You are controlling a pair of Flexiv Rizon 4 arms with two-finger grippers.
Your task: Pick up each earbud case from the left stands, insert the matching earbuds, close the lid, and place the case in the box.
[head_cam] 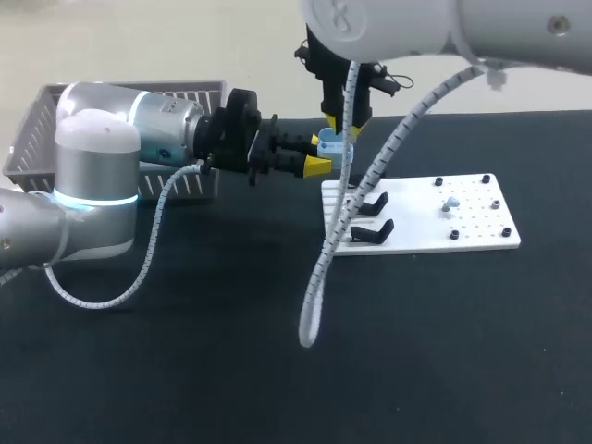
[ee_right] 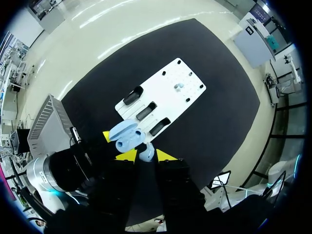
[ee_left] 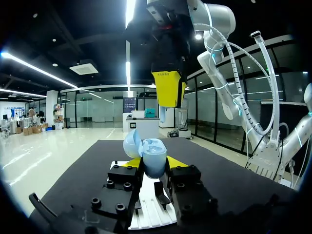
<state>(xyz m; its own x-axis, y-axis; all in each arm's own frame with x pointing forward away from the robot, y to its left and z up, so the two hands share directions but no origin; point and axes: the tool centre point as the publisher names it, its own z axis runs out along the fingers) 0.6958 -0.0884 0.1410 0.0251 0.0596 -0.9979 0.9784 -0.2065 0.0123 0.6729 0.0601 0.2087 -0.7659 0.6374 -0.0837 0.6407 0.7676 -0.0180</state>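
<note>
On the counter [head_cam: 231, 370], the basket [head_cam: 37, 139] sits rear left. The board [head_cam: 481, 227] lies to its right, with stands [head_cam: 370, 217] on its left part and an earbud [head_cam: 450, 202] on its right. The case [head_cam: 329, 142] sits between the left gripper [head_cam: 319, 155]'s fingers above the board's rear left edge, under the right gripper [head_cam: 344, 125], whose fingers pinch a second earbud [ee_right: 146, 155].

We counted one earbud case [ee_left: 155, 158] in the left gripper [ee_left: 153, 164] and one earbud [ee_right: 146, 154] in the right gripper [ee_right: 145, 156]. Ahead of that gripper we counted three stands [ee_right: 132, 95] [ee_right: 146, 111] [ee_right: 160, 126] and one more earbud [ee_right: 178, 87].

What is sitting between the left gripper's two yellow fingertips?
An open pale-blue earbud case, held from both sides by the left gripper; the left wrist view shows it.
</note>
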